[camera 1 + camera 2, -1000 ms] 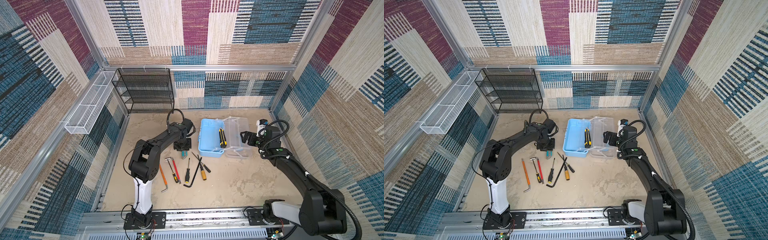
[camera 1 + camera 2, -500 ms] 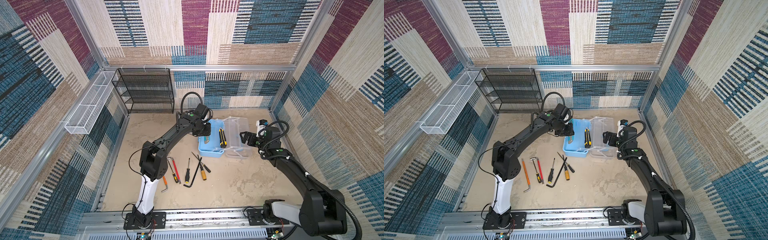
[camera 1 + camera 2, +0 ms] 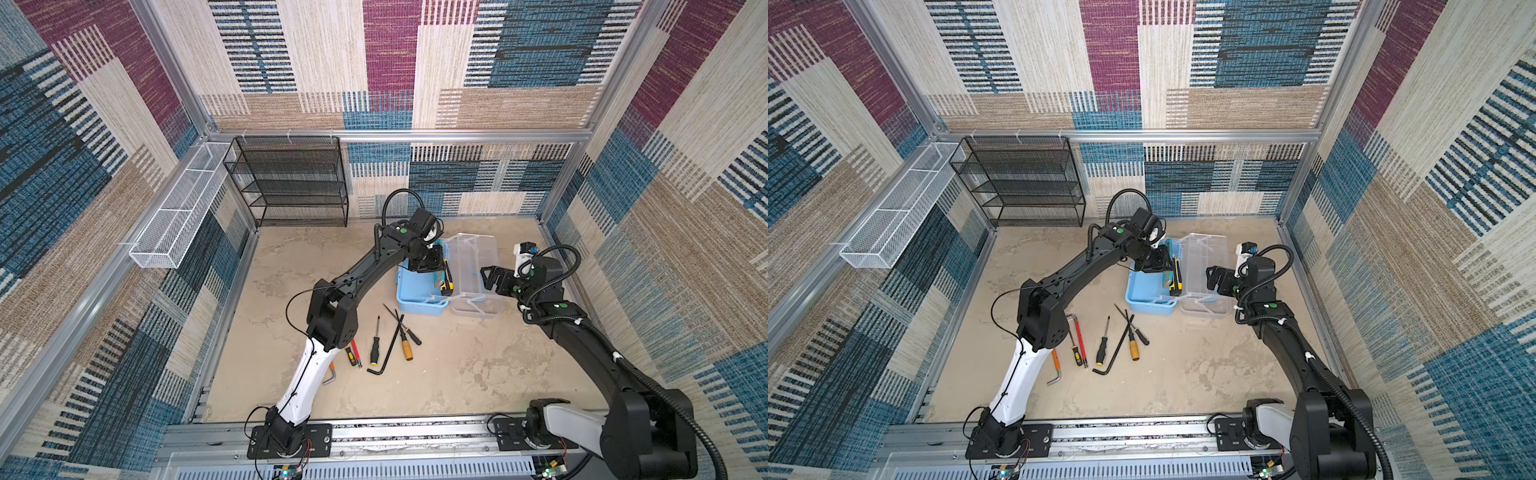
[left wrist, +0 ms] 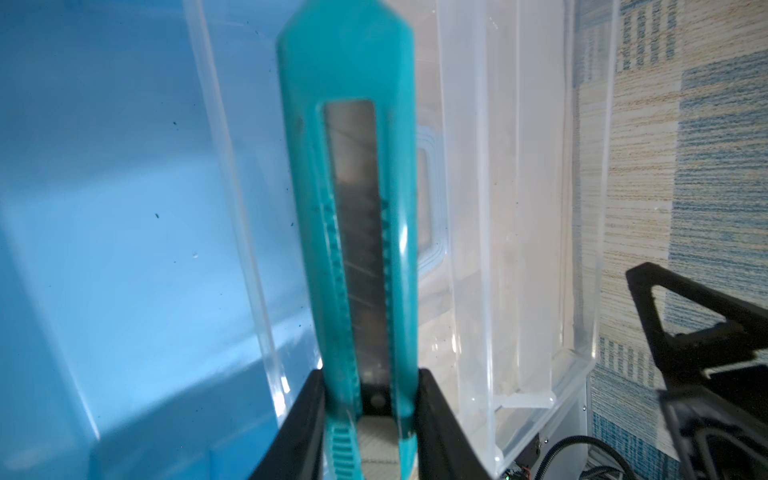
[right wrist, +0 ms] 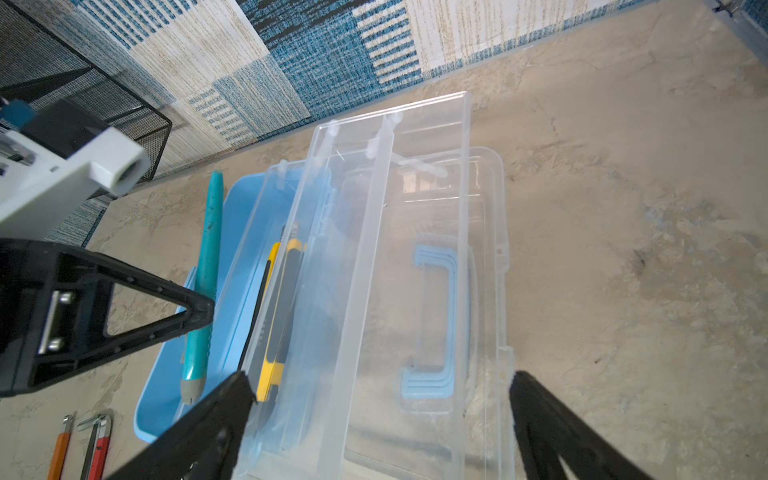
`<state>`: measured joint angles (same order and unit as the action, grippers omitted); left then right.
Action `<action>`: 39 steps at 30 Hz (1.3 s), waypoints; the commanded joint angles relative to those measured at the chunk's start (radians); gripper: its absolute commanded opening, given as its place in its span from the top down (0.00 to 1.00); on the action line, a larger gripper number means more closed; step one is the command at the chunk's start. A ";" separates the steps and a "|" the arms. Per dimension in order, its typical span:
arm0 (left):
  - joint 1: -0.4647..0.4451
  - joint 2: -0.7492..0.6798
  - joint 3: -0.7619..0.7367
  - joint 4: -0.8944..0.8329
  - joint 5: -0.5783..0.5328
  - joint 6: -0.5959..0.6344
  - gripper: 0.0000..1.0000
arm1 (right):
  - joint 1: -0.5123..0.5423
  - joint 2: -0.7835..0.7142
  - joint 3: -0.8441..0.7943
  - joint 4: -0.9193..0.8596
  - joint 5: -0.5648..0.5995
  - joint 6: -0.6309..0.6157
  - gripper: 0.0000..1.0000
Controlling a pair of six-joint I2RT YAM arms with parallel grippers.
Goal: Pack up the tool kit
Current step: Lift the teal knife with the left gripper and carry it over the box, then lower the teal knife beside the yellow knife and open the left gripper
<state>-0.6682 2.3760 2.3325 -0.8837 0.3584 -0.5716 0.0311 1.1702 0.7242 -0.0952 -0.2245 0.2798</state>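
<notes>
Left pincer [image 4: 370,382] grips teal knife [image 4: 353,187] lengthwise along box [image 5: 166,395], tip toward rear wall [image 5: 332,62].

Left wrist view: teal utility knife [image 4: 353,249] blurred, its butt end cut off by the frame edge, and so are my left gripper [image 4: 370,388] fingers. In a top view my left arm hides most of the orange hex key [image 3: 330,377]. Right wrist view: my right gripper [image 5: 380,384] fingers are cut off at the edge, and the yellow utility knife [image 5: 276,332] is hazy behind the clear tray [image 5: 365,249] wall.
</notes>
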 commanded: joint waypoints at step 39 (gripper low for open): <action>0.010 -0.153 -0.161 -0.003 -0.091 0.048 0.36 | 0.000 -0.004 0.032 0.002 -0.018 0.012 0.03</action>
<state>-0.6624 2.2486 2.1937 -0.8791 0.3103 -0.5598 0.0315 1.1656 0.7456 -0.1070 -0.2283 0.2867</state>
